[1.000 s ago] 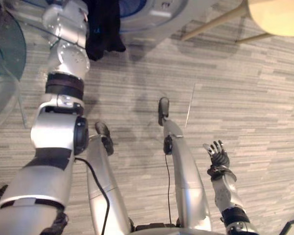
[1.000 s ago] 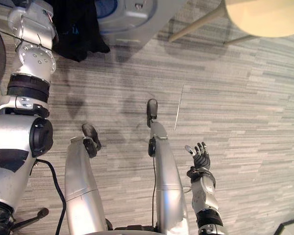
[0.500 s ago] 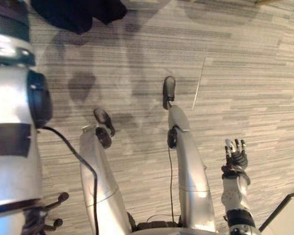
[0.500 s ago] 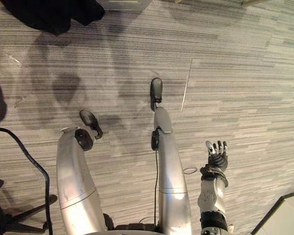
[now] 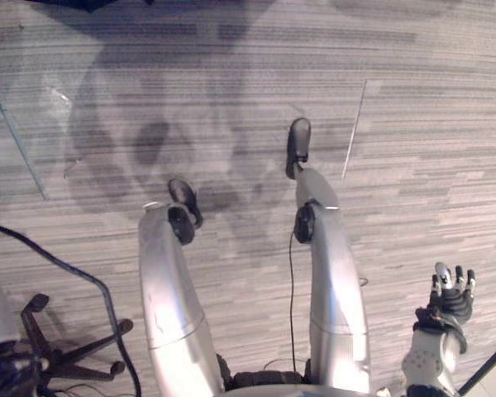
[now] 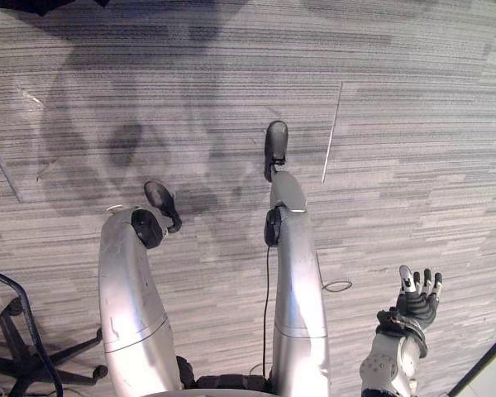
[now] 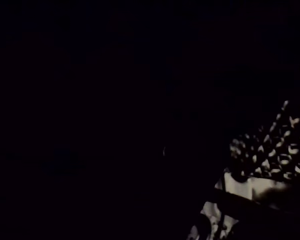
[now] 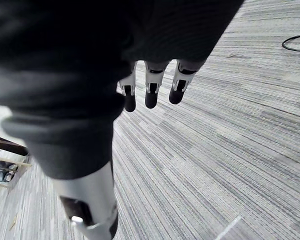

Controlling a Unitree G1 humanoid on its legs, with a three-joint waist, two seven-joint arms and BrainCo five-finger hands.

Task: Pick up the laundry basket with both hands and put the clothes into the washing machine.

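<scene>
Hovering above striped floor, right robot hand spreads empty fingers; chair base stands well apart.

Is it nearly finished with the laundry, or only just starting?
Hard to say. Done: nothing here confirms any loading. In hand: nothing in the right hand, which hangs open over the carpet. The left wrist view is dark, with a perforated surface I can't identify. What's left: unclear from here.
</scene>
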